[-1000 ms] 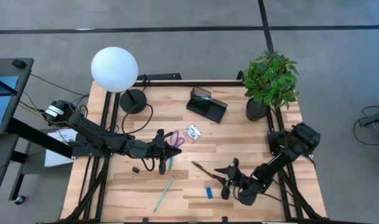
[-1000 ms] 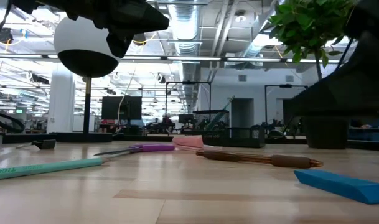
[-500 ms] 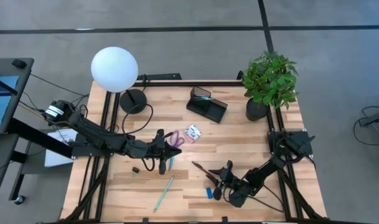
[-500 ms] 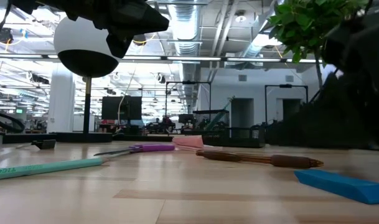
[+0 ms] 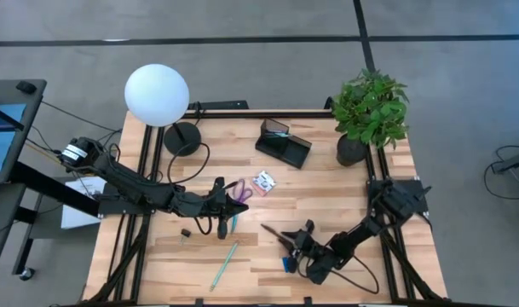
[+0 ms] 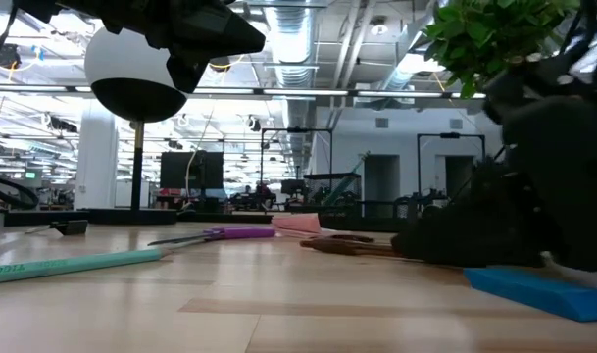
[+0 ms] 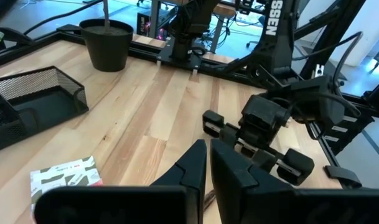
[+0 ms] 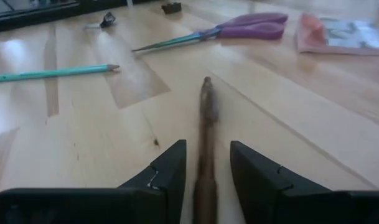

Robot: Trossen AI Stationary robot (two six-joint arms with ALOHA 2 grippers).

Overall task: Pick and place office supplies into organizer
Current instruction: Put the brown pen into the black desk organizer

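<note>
Having slid in low, the right gripper (image 8: 205, 177) straddled the dark pen (image 8: 207, 121) lying near the table's front, fingers half open and gripping nothing yet, readying a pickup.

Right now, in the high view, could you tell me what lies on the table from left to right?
Lamp base → black piece → teal pen → packet → organizer → plant pot.
</note>
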